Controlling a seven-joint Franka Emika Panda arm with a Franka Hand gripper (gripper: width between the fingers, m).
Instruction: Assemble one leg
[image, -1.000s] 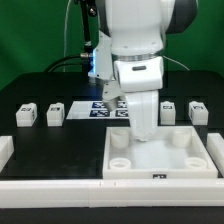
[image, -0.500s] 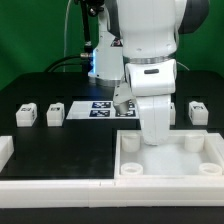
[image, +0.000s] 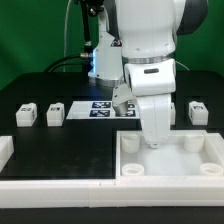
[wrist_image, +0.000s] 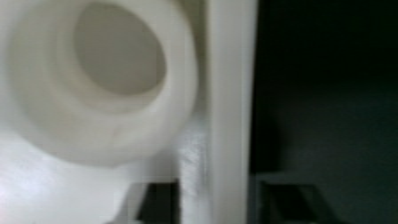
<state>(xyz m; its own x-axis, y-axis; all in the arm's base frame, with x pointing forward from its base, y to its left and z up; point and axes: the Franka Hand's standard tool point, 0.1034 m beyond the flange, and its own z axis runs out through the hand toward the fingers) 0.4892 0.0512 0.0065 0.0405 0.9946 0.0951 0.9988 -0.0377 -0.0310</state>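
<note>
Sideways along the worktop's front edge, arm and tray have slid; our jaws clamp its wall. We judge the leg light and rigid: pinch its flat sides.

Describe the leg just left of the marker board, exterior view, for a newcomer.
Start at the marker board, the flat tagged sheet mid-table. Two small white pegs sit on the exterior view's left of it. The leg is the one right beside the board; the other leg sits farther out.

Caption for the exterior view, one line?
The gripper clamps the far wall of the white tray piece; loose legs lie untouched on the black table near the marker board.
</note>
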